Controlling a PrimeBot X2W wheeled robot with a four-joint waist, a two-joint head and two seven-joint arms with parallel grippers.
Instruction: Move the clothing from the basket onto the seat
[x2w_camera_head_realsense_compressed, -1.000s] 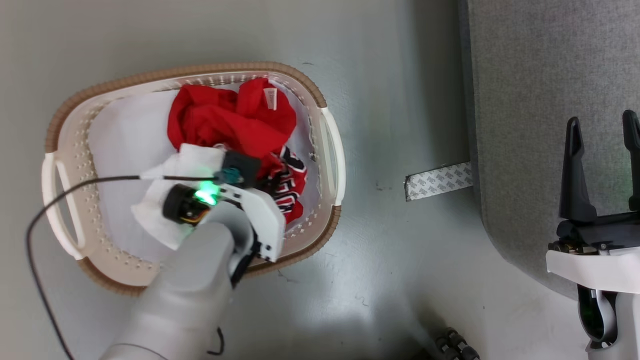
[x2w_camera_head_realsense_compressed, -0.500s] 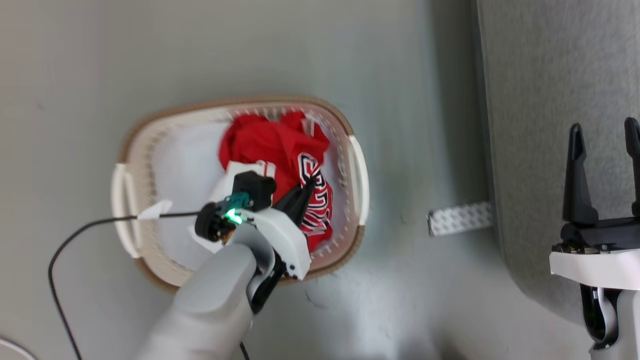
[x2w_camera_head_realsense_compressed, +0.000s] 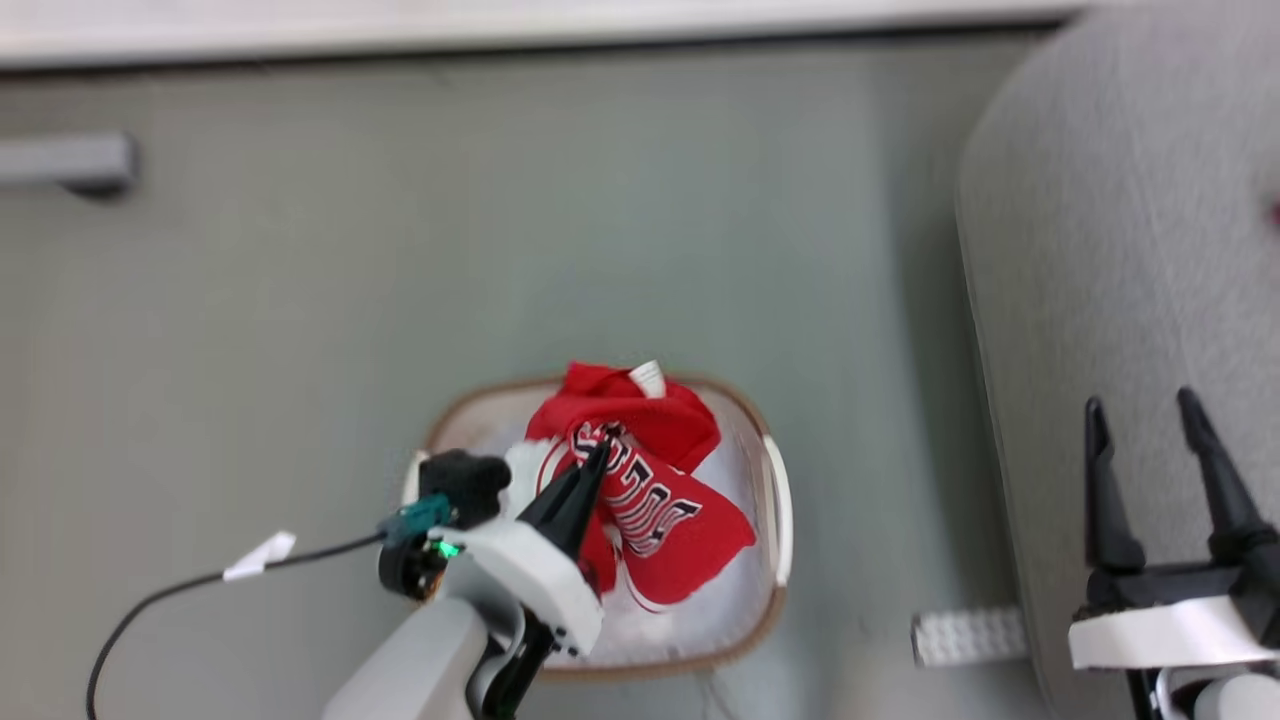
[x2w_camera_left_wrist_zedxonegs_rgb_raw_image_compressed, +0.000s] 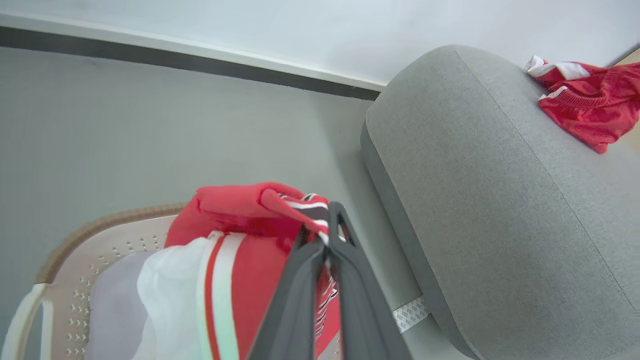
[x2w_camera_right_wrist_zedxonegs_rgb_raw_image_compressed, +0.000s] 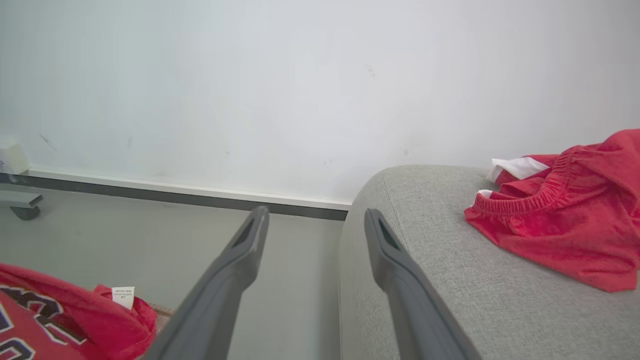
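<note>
Pinching a fold of the red jersey (x2w_camera_head_realsense_compressed: 660, 510) between its two dark fingers, the left gripper (x2w_camera_head_realsense_compressed: 600, 452) sits at lower centre of the head view, its jaws pressed together on the cloth. In the left wrist view this gripper (x2w_camera_left_wrist_zedxonegs_rgb_raw_image_compressed: 327, 232) rises from the bottom edge and clamps a striped hem of the jersey (x2w_camera_left_wrist_zedxonegs_rgb_raw_image_compressed: 240, 202), which bunches just above and left of the fingertips. In the head view the jersey's black-and-white lettering faces up, and its body drapes from the grip over the basket (x2w_camera_head_realsense_compressed: 772, 500). Whether it hangs free of the basket I cannot tell.

A white garment (x2w_camera_left_wrist_zedxonegs_rgb_raw_image_compressed: 165, 280) with a red stripe touches the jersey at the lower left of the wrist view, with the basket's brown rim and perforated wall (x2w_camera_left_wrist_zedxonegs_rgb_raw_image_compressed: 100, 222) further left. A pale liner cloth (x2w_camera_head_realsense_compressed: 715, 615) shows inside the basket under the red cloth. A black cable (x2w_camera_head_realsense_compressed: 200, 582) runs from the left wrist toward the lower left corner across the grey floor (x2w_camera_head_realsense_compressed: 500, 250).

Right of the basket a patterned tape strip (x2w_camera_head_realsense_compressed: 965, 635) lies on the floor, reaching the base of the seat (x2w_camera_head_realsense_compressed: 1100, 250), which takes up the right side. The right gripper (x2w_camera_head_realsense_compressed: 1140, 405) stands at lower right before the seat, fingers spread wide and holding nothing. Red shorts (x2w_camera_left_wrist_zedxonegs_rgb_raw_image_compressed: 590, 105) lie on the seat at the upper right of the left wrist view, well apart from the basket.
</note>
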